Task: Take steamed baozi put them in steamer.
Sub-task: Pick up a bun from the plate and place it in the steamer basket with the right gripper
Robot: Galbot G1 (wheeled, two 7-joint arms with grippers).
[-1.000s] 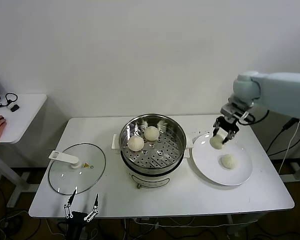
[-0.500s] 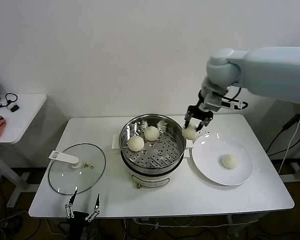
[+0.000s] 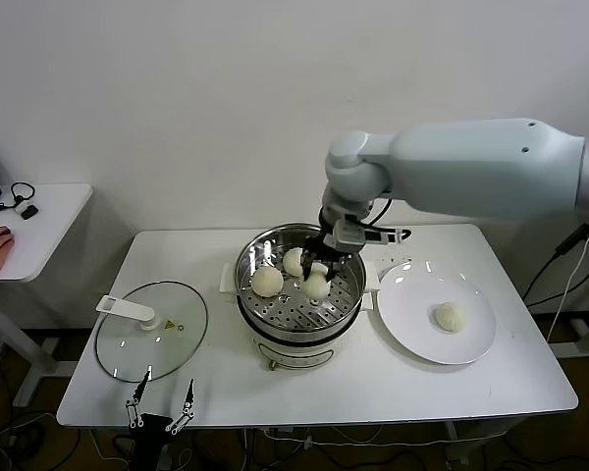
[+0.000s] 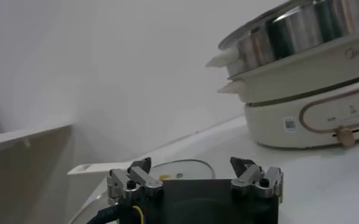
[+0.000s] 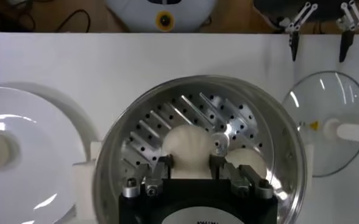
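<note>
My right gripper (image 3: 316, 278) hangs over the steamer (image 3: 293, 312), shut on one steamed baozi (image 3: 315, 286), an off-white pleated bun just above the perforated tray. In the right wrist view the fingers (image 5: 165, 165) press both sides of that baozi (image 5: 188, 146). Two more baozi (image 3: 267, 282) (image 3: 294, 261) lie on the tray at the left and back; one of them (image 5: 247, 163) shows beside the held one. A further baozi (image 3: 449, 316) rests on the white plate (image 3: 412, 329). My left gripper (image 3: 160, 404) is parked open at the table's front edge.
The glass lid (image 3: 152, 343) with its white handle lies flat left of the steamer, just beyond the left gripper (image 4: 191, 167). The steamer's white base (image 4: 301, 115) has side handles. A small side table (image 3: 39, 221) with a person's hand stands at far left.
The right arm has carried the baozi from above the plate leftward across the steamer's rim, and it now hangs low over the tray. The left arm has not moved.
</note>
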